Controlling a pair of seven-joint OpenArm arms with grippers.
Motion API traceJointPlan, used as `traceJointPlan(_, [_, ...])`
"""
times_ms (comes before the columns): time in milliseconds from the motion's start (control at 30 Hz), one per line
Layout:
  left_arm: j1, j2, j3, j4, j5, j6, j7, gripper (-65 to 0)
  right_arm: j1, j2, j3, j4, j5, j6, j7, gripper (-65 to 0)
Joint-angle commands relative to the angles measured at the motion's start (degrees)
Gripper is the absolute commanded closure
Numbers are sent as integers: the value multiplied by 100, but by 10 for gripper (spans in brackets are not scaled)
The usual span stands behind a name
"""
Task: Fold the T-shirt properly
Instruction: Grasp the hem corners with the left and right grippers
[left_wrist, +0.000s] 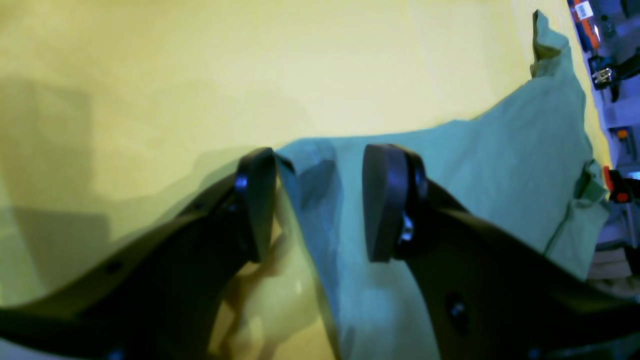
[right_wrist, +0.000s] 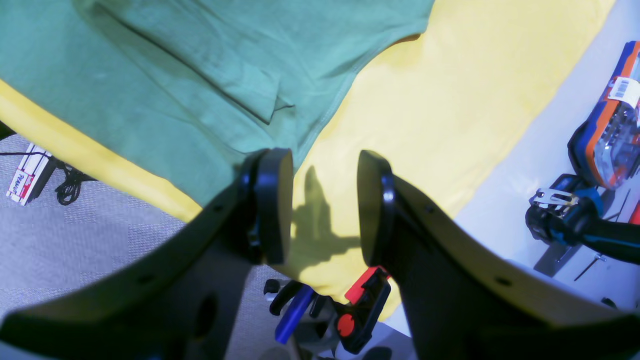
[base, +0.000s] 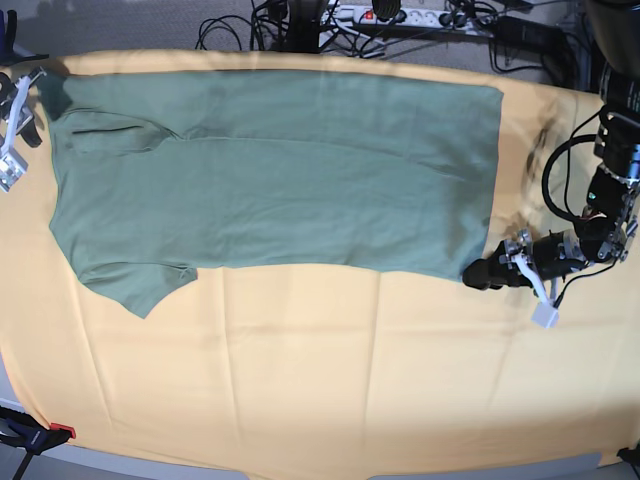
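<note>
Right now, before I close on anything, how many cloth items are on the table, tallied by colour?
Sage-green knit T-shirt: 1
Yellow-orange cloth spread beneath it: 1
Total: 2 cloth items

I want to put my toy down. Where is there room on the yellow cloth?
The widest bare patch of the yellow cloth lies below the T-shirt, down to the near edge. A narrow strip runs right of the shirt, but the left gripper sits at the shirt's corner there. The shirt covers most of the top part, with the right gripper at its left end.
</note>
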Motion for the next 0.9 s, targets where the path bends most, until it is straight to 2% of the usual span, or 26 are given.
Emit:
traceJointPlan(0, [-140, -96, -68, 7, 140, -28, -136, -295, 0, 116, 72, 39, -24, -28, 42, -244])
traceJointPlan(100, [-138, -79, -68, -13, 518, 92, -304, -295, 0, 116, 72, 39, -24, -31, 46, -244])
traceJointPlan(167, [-138, -61, -68, -13, 511, 254, -264, -295, 0, 116, 72, 39, -22, -31, 48, -244])
traceJointPlan(233, [-125, -39, -63, -11, 505, 243, -186, -295, 2, 116, 72, 39, -22, -31, 48, -244])
traceJointPlan(300, [-125, -9, -61, -11, 376, 138, 39, -295, 0, 118, 72, 39, -24, -31, 48, -244])
traceJointPlan(367, [-127, 4, -63, -11, -15, -152, 400, -295, 2, 118, 72, 39, -22, -31, 48, -244])
traceJointPlan(500, [-127, 2, -61, -11, -551, -152, 1132, -295, 2, 116, 72, 39, -24, -31, 50, -244])
traceJointPlan(567, [-127, 2, -61, -11, -595, -152, 1377, -295, 2, 116, 72, 39, -24, -31, 76, -244])
traceJointPlan(867, [-129, 72, -63, -7, -595, -152, 1384, -294, 2, 116, 72, 39, -22, -74, 136, -244])
